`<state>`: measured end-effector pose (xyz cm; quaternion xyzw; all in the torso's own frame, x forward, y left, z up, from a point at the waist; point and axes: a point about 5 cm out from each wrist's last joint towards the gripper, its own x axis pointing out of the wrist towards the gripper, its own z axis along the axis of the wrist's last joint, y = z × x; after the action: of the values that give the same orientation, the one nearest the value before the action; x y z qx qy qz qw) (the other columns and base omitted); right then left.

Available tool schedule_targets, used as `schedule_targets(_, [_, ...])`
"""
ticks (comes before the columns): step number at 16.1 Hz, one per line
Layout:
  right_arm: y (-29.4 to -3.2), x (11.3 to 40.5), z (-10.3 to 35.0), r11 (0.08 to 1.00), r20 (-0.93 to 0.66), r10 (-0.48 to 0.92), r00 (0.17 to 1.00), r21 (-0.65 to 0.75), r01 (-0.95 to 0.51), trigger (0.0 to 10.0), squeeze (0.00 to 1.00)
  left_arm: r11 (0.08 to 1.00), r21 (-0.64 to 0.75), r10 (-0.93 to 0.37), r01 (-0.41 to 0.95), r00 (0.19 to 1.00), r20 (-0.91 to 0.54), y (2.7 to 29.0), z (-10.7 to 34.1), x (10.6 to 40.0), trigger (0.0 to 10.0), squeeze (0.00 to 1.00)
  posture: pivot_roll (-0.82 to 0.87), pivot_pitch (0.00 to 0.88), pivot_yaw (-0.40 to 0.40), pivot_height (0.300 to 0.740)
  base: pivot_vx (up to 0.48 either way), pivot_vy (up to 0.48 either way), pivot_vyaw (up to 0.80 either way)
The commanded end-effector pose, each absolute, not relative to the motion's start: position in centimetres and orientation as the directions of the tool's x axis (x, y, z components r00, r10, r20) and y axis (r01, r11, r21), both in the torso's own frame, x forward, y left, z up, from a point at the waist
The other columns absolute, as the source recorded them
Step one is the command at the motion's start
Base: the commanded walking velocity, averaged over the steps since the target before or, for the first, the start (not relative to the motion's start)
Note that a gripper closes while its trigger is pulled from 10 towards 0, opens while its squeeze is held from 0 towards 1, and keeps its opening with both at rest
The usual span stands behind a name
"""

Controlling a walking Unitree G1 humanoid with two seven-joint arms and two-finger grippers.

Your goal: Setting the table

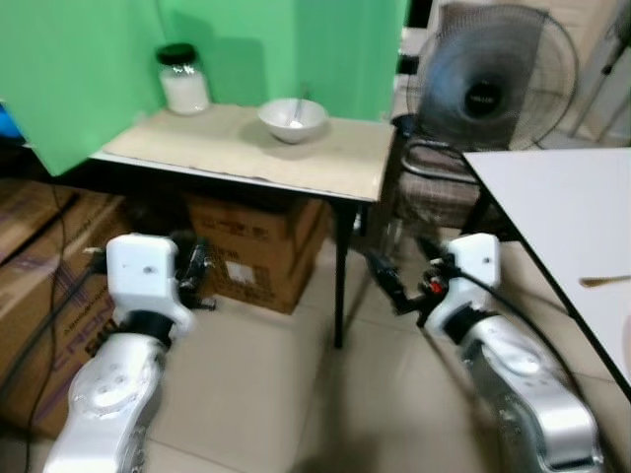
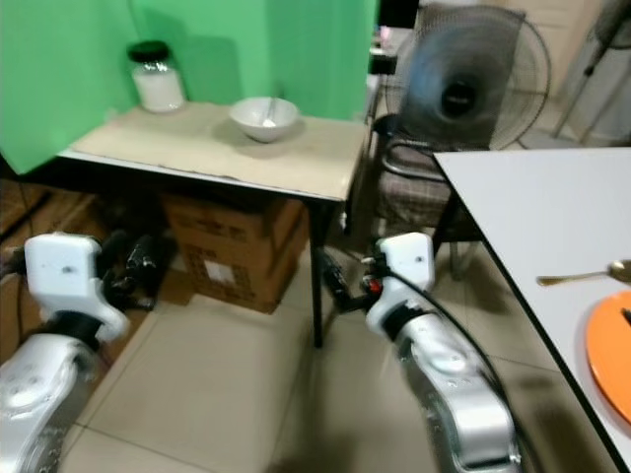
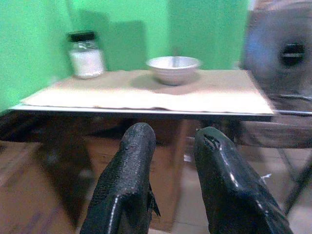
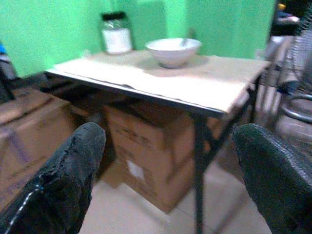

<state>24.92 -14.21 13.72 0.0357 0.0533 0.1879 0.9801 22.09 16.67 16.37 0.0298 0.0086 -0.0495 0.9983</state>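
Bowl (image 1: 292, 119): we are seeing it waiting on the far side table (image 1: 335, 163), beside a jar (image 1: 182, 81).
White table (image 1: 562, 217), right: we are seeing a spoon (image 2: 582, 276) and orange plate (image 2: 613, 355) laid.
Left gripper (image 3: 173, 141): jaws narrowly parted, carrying nothing.
Right gripper (image 4: 168, 146): jaws spread wide, carrying nothing.
Progress: we are judging the bowl not yet fetched.

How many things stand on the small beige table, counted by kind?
Bowl: 1
Jar with a black lid: 1
Utensil in the bowl, only its handle showing: 1
Total: 3

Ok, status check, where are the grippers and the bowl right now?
Left gripper open, empty, low before the side table. Right gripper open wide, empty. White bowl on that table, beside the jar. Nothing between.
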Motion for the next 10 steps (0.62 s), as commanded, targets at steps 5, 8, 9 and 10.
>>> schedule_targets(5, [-13.48,25.06,14.2,0.918,-0.066,0.392,0.918,0.094,-0.385,10.0,0.0,0.994,0.079,-0.076,0.077,0.997,-0.018,17.39,16.54,21.98,10.0,0.0,-0.06,0.014,0.043,0.74,0.319,0.0,0.0])
schedule_targets(8, [-13.52,25.07,14.18,0.918,-0.066,0.391,0.918,0.095,-0.385,10.0,0.0,0.994,0.08,-0.078,0.08,0.997,-0.017,17.32,16.52,21.99,10.0,0.0,-0.06,0.008,0.042,0.74,0.317,0.0,0.0])
schedule_targets(9, [-13.49,25.06,14.18,0.918,-0.066,0.392,0.918,0.095,-0.386,10.0,0.0,0.993,0.08,-0.08,0.081,0.997,-0.017,17.32,16.52,21.98,10.0,0.0,-0.06,0.007,0.042,0.74,0.322,0.0,0.0])
schedule_targets(10, [-13.45,25.05,14.16,0.917,-0.065,0.393,0.917,0.095,-0.386,10.0,0.0,0.993,0.081,-0.081,0.082,0.997,-0.017,17.33,16.52,21.98,10.0,0.0,-0.06,0.006,0.042,0.74,0.322,0.0,0.0])
